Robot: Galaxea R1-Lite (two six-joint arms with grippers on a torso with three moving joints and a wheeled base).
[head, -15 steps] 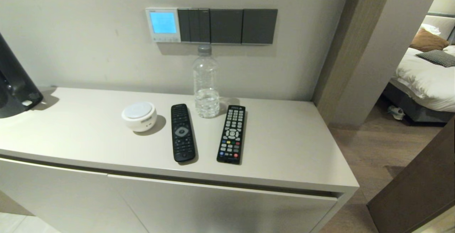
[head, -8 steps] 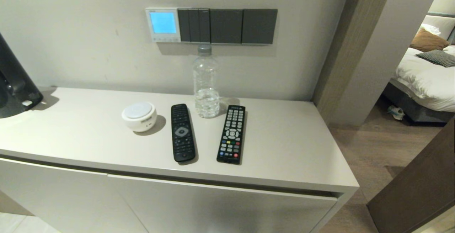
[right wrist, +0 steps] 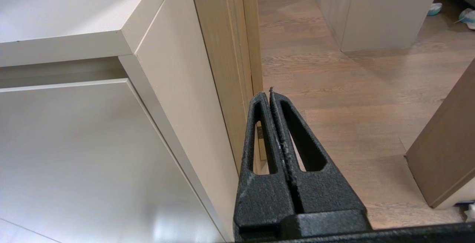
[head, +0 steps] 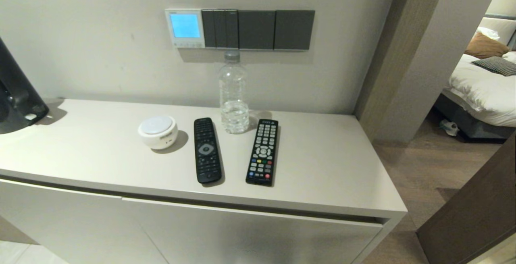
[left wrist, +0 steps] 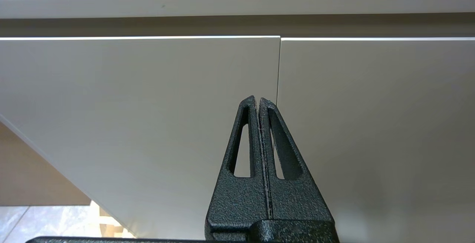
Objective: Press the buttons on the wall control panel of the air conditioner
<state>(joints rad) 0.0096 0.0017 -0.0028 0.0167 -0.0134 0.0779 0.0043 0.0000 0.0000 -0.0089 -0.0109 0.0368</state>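
The white wall control panel (head: 185, 28) with a light-blue lit screen hangs on the wall at the left end of a row of dark grey switch plates (head: 258, 30). Its row of tiny buttons (head: 188, 44) runs along the bottom strip. Neither arm shows in the head view. My left gripper (left wrist: 258, 100) is shut and empty, low in front of the cabinet doors (left wrist: 148, 105). My right gripper (right wrist: 268, 93) is shut and empty, low beside the cabinet's right end (right wrist: 178, 87), over the wooden floor.
On the cabinet top (head: 342, 167) stand a clear water bottle (head: 233, 94) just below the switches, a white round speaker (head: 157, 131), and two black remotes (head: 207, 150) (head: 262, 152). A black object (head: 16, 90) stands at the far left. A doorway opens to the right.
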